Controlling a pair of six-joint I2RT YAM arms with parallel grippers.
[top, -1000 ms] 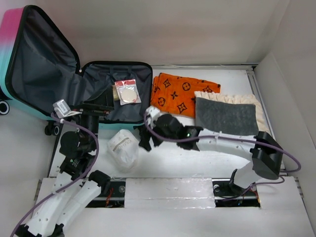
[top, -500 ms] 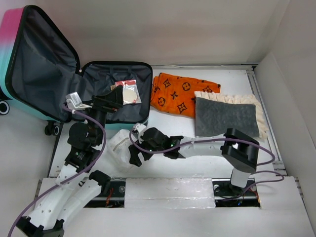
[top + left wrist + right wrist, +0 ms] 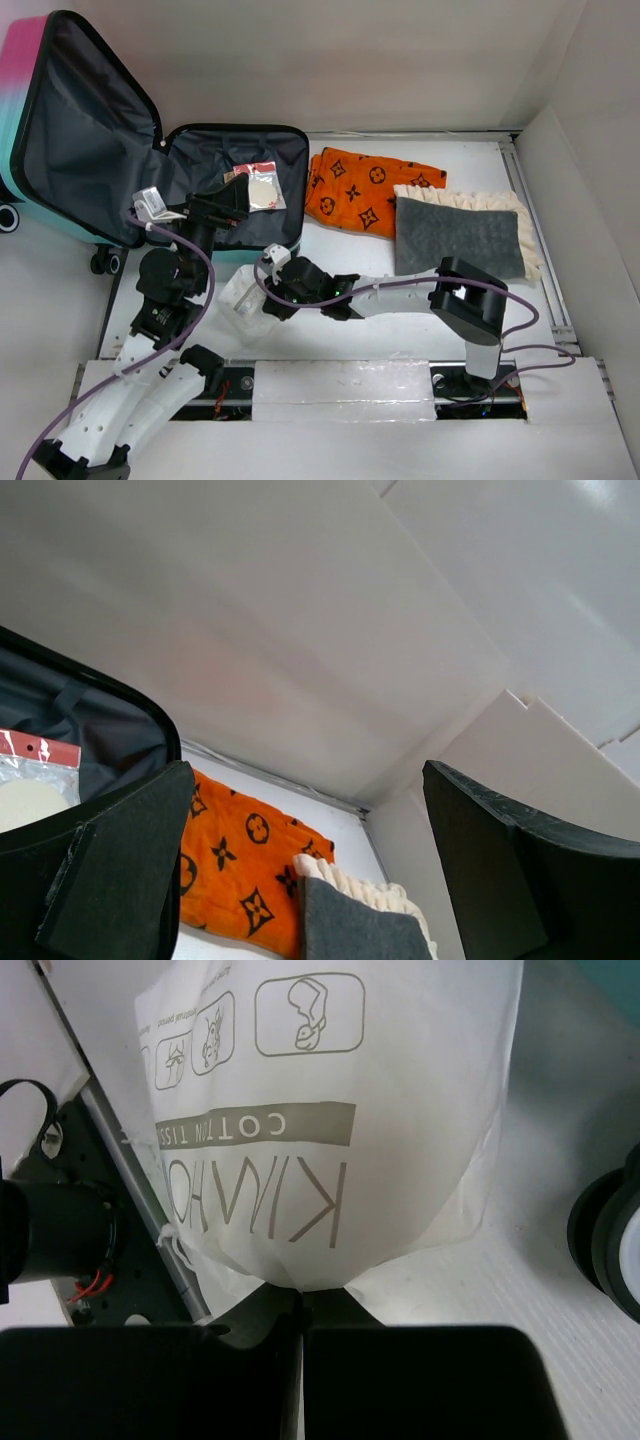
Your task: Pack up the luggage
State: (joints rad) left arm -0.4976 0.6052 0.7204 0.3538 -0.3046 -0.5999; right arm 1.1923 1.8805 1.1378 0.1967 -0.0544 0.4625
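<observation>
- Currently the luggage (image 3: 90, 130) lies open at the far left of the table; its lid leans back, dark lining up; a small packet with a red header (image 3: 258, 188) lies in the shallow half
- right gripper (image 3: 303, 1305): jaws closed, pinching the near edge of a white tissue pack (image 3: 330, 1130) just in front of the case
- left gripper (image 3: 230, 207): jaws wide apart, holding nothing, hovering over the case's shallow half
- orange patterned cloth (image 3: 370, 190) beside the case; a grey towel (image 3: 455, 235) on a cream towel (image 3: 460, 198) further right
</observation>
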